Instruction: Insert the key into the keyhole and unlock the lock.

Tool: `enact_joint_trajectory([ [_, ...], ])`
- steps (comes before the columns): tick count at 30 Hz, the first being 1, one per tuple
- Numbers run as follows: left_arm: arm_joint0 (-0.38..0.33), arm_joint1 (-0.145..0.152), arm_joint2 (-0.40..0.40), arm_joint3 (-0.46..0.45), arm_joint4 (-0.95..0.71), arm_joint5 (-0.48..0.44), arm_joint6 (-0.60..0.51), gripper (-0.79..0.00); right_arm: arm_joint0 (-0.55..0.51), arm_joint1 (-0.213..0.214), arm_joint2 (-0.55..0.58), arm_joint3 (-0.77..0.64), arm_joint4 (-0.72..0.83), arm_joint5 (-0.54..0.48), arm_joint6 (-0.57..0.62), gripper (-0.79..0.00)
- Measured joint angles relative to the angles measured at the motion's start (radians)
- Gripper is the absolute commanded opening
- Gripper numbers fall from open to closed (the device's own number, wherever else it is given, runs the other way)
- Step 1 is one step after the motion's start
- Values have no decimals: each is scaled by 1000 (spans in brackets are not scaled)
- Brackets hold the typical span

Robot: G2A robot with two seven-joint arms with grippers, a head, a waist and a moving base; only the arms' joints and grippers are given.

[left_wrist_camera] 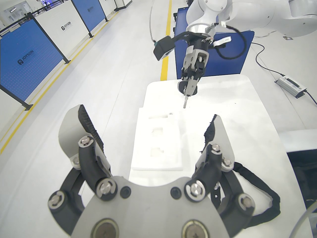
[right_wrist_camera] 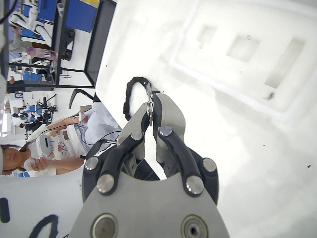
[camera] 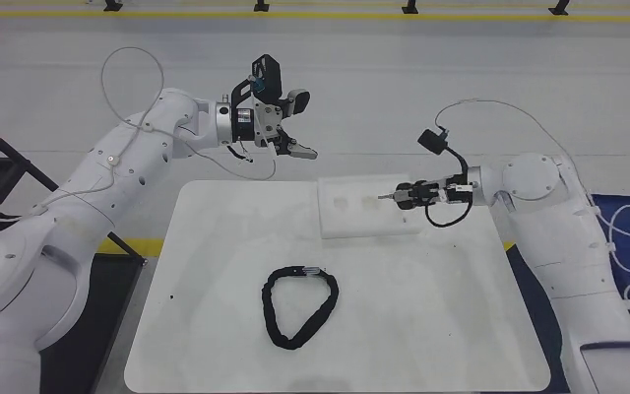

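my right gripper (camera: 396, 197) is clenched on the key (left_wrist_camera: 185, 103) above the foam tray (camera: 345, 225) at the far edge of the desk (camera: 423, 295). my left gripper (left_wrist_camera: 148, 122) hangs released by that far edge. the lock (camera: 299, 306) lies mid-desk.

Bright, diffuse overhead lighting, shadows faint; glare washes out the table (right_wrist_camera: 247, 149) in the right wrist view; both wrist views bow at edges.
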Motion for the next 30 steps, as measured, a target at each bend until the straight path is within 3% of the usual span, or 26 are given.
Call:
enact_joint_trajectory([
  [13, 0, 0, 0, 0, 0, 0, 0, 0, -65, 32, 137, -161, 234, -60, 37, -785],
  [30, 0, 0, 0, 0, 0, 0, 0, 0, -72, 41, 152, -182, 233, -77, 25, -785],
])
